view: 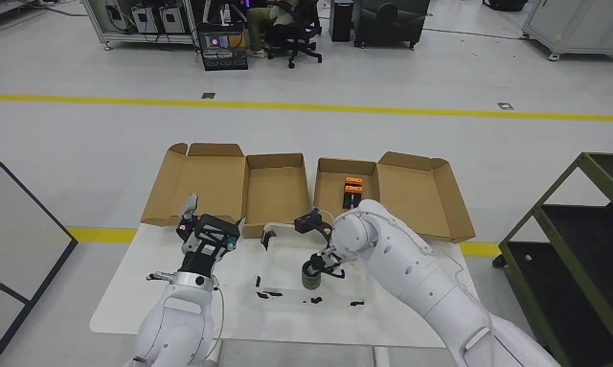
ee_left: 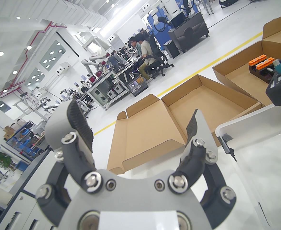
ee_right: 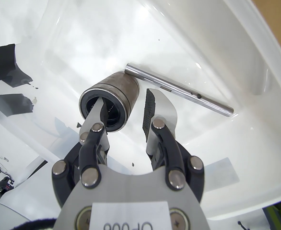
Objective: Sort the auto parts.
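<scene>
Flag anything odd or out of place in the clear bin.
The right tool straddles the bearing wall, one finger inside its bore, the other outside with a gap: unusual grip. Ragged black tape scraps show through the clear bin's wall. The steel rod beside the bearing looks fine.

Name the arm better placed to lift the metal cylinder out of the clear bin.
Right. The right tool is down in the clear bin, open, one finger inside the bore of the metal cylinder and the other outside its wall. The left tool is open, holding nothing, near the cardboard boxes.
</scene>
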Controlling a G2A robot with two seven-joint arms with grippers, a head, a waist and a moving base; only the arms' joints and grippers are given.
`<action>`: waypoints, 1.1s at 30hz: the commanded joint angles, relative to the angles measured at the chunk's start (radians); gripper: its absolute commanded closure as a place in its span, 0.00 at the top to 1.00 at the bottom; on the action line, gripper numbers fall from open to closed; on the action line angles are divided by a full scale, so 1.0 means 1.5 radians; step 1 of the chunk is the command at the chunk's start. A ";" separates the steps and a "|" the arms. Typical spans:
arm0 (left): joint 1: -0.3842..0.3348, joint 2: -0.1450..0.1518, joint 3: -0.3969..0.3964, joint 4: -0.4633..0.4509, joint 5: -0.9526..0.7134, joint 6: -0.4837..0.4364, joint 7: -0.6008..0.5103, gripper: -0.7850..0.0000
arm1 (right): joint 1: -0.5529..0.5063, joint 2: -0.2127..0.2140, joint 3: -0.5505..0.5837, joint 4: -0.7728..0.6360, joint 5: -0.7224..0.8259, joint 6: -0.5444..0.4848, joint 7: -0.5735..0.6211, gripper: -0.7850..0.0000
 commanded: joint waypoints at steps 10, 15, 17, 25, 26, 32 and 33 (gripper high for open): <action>0.000 0.000 0.000 0.000 0.000 0.000 0.000 1.00 | 0.021 -0.021 -0.015 0.034 0.023 -0.024 -0.020 0.00; 0.000 0.000 0.000 0.000 0.000 0.000 0.000 1.00 | 0.004 -0.007 0.017 -0.021 0.021 -0.036 -0.045 0.00; 0.000 0.000 0.000 0.000 0.000 0.000 0.000 1.00 | -0.013 0.005 0.039 -0.071 0.011 -0.042 -0.062 0.00; 0.000 0.000 0.000 0.000 0.000 0.000 0.000 1.00 | -0.195 0.087 0.275 -0.389 -0.042 -0.076 -0.161 0.00; 0.000 0.000 0.000 0.000 0.000 0.000 0.000 1.00 | -0.218 0.096 0.315 -0.415 -0.032 -0.084 -0.168 0.00; 0.000 0.000 0.000 0.000 0.000 0.000 0.000 1.00 | -0.265 0.118 0.454 -0.431 0.032 -0.105 -0.204 0.00; 0.000 0.000 0.000 0.000 0.000 0.000 0.000 1.00 | -0.260 0.120 0.463 -0.417 0.040 -0.103 -0.208 0.00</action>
